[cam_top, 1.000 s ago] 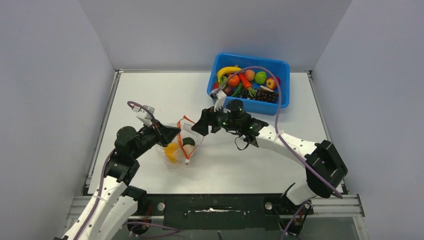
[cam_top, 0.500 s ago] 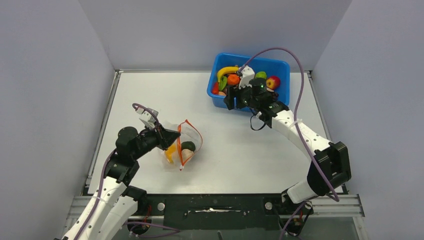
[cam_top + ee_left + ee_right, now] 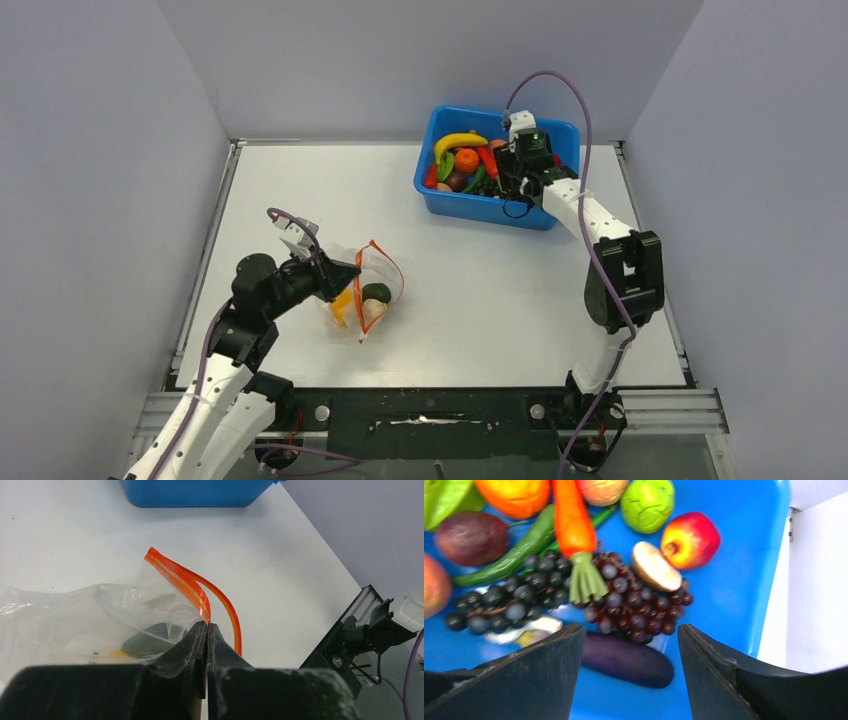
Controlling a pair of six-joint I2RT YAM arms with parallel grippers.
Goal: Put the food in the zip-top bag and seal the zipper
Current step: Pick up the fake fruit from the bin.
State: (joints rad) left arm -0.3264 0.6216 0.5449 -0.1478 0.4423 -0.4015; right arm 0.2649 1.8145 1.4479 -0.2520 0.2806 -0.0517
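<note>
The clear zip-top bag [image 3: 362, 285] lies at centre-left of the table, its orange-red zipper [image 3: 385, 262] arched open. Inside it are a yellow-orange piece [image 3: 342, 301], a dark green piece [image 3: 376, 292] and a pale peach piece [image 3: 373, 311]. My left gripper [image 3: 345, 271] is shut on the bag's mouth edge; in the left wrist view its jaws [image 3: 206, 627] pinch the plastic just below the zipper [image 3: 190, 587]. My right gripper [image 3: 518, 170] is open and empty over the blue bin [image 3: 556, 132]. The right wrist view shows it [image 3: 631, 632] above a purple eggplant [image 3: 626, 660], grapes [image 3: 634, 610], a red apple [image 3: 690, 539] and a green fruit [image 3: 647, 502].
The blue bin stands at the back right, holding a banana [image 3: 458, 140], an orange fruit [image 3: 466, 160], a carrot [image 3: 571, 522], green pods and dark grapes. The table's right edge [image 3: 814, 580] runs just beside the bin. The enclosure walls close in on three sides.
My right arm has swung away from the bag's mouth back to the bin and now hovers over the food. My left gripper has kept hold of the bag edge, nearly still.
</note>
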